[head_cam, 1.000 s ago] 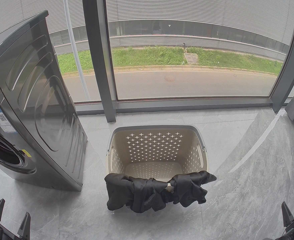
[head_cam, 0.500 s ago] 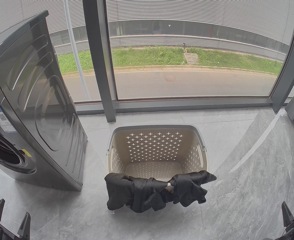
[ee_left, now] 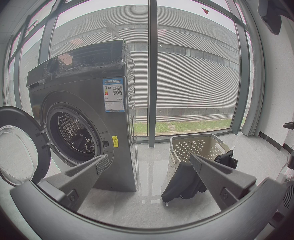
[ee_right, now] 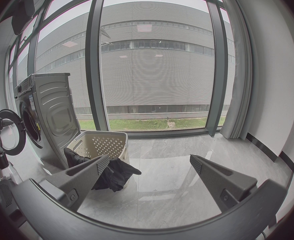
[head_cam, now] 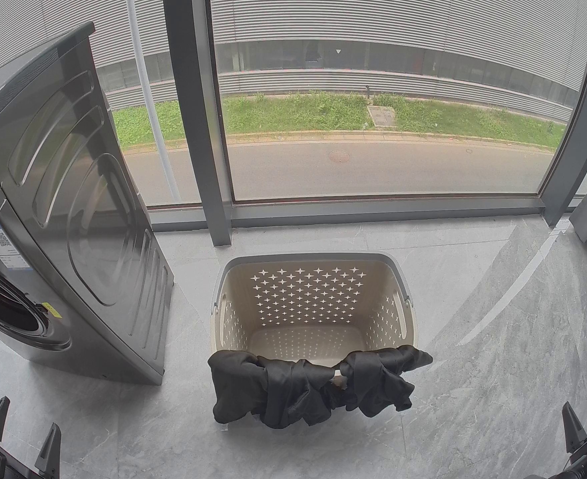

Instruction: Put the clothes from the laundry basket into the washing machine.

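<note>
- Where the grey marble floor [head_cam: 506, 340] meets the tall glass window [head_cam: 387, 101], the dark grey metal washing machine [head_cam: 74, 221] stands at the left, its round door [ee_left: 15, 147] swung open.
- The cream perforated plastic laundry basket [head_cam: 310, 259] sits just beside it.
- Crumpled black clothes [head_cam: 287, 387] hang over the basket's near rim.
- The left gripper [ee_left: 148, 157] gapes wide, holding nothing.
- The right gripper [ee_right: 148, 159], likewise spread, is empty.

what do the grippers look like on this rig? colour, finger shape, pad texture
Left gripper and right gripper match: two dark grey wedge-shaped fingers tapering to pointed tips, each with a small cross-hatched grip patch at the inner tip and a round fastener near its base. Both pairs sit on a curved dark grey bar. No markings visible.
</note>
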Motion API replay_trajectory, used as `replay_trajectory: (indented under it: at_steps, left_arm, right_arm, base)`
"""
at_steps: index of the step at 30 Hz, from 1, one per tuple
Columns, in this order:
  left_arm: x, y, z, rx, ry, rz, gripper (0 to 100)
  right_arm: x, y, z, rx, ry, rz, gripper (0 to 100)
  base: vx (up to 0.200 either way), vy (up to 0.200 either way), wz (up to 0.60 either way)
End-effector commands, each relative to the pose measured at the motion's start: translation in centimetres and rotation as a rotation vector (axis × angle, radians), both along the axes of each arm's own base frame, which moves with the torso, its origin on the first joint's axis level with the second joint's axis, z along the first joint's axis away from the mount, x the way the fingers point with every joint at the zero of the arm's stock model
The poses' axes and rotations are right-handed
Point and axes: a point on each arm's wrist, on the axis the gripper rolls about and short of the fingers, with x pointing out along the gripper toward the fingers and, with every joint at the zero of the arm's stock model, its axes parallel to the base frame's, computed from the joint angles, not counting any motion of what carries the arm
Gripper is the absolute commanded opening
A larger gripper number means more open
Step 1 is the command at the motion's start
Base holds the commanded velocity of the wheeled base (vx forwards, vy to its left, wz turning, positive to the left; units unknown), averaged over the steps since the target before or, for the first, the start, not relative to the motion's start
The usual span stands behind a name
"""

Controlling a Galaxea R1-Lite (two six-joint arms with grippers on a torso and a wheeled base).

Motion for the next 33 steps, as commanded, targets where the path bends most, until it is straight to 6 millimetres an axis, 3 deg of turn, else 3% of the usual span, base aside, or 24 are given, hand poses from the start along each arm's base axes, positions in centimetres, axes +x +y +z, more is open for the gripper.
replay_trajectory:
  at_steps: [1,29,31,33]
  left_arm:
    - [0.0,0.0,-0.5,0.0,0.0,0.001,100]
    - [0.0,0.0,-0.5,-0.003,0.0,0.001,100]
    - [0.0,0.0,-0.5,-0.003,0.002,0.001,100]
    - [0.0,0.0,-0.5,-0.004,0.002,-0.002,100]
  right_arm:
    - [-0.1,0.0,-0.2,-0.001,-0.009,0.0,100]
    - [-0.1,0.0,-0.2,-0.013,-0.011,0.013,100]
    - [-0.5,0.0,1.5,-0.022,-0.076,0.012,100]
    - [-1.3,-0.1,7.6,-0.001,-0.18,0.012,100]
  base:
    - [0.0,0.0,0.0]
    - [0.0,0.0,0.0]
    - [0.0,0.0,0.0]
    - [0.0,0.0,0.0]
